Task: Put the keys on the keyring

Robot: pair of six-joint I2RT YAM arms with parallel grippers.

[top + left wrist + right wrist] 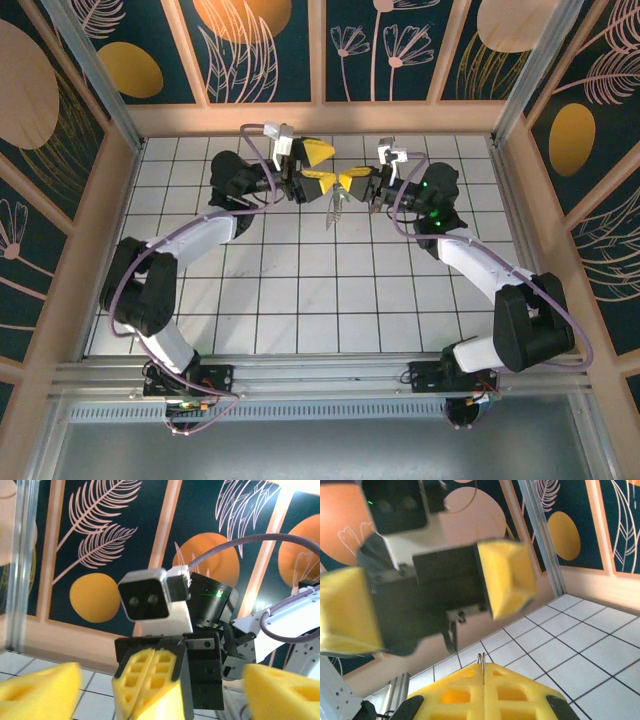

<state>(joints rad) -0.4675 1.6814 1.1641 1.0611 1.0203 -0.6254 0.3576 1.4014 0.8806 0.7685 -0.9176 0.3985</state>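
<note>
Keyring (pixel 335 207) first: I'm seeing a thin greyish sliver dangling above the far middle of the tiled table (pixel 300 300), at 6 o'clock from the spot where the two grippers meet. From above it's too small for me to sort loop from metal bits.

On my right wrist camera a thin metal edge (pixel 481 659) pokes up out of the seam between the yellow pads. So the right gripper (pixel 353 184) is clamped, pads flat together, pinching that piece. It sits at about 2 o'clock of the dangling sliver.

Left gripper (pixel 323 166) is at about 11 o'clock of the sliver, nose to nose with the right one. Its jaws are spread wide, one yellow pad toward 12 o'clock, the other toward 6.

On the left wrist camera my own pads sit out at the bottom corners, and the right gripper's closed pads are dead centre between them. I can't tell whether anything touches.

Both arms curve in from the near edge.
</note>
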